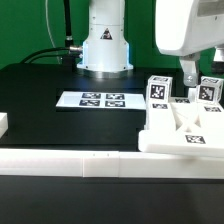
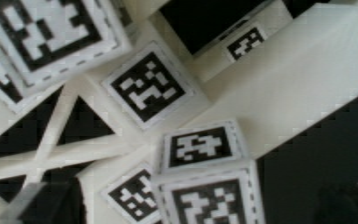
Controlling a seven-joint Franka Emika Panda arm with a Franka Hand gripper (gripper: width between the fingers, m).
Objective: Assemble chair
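The chair's white parts lie grouped at the exterior view's right. A flat slab with cross braces (image 1: 183, 124) lies on the table with a tag on its front edge. Behind it two tagged square-ended posts stand upright, one to the left (image 1: 158, 90) and one to the right (image 1: 210, 91). My gripper (image 1: 188, 74) hangs from the white arm over the right post, just above the slab, open and holding nothing. The wrist view is a blurred close-up of the tagged white blocks (image 2: 144, 85) and the braced slab (image 2: 51, 150); my fingertips hardly show there.
The marker board (image 1: 100, 100) lies flat on the black table in front of the robot's base (image 1: 105, 45). A long low white border wall (image 1: 70, 161) runs along the near edge. A small white block (image 1: 3, 124) sits at the exterior view's left edge.
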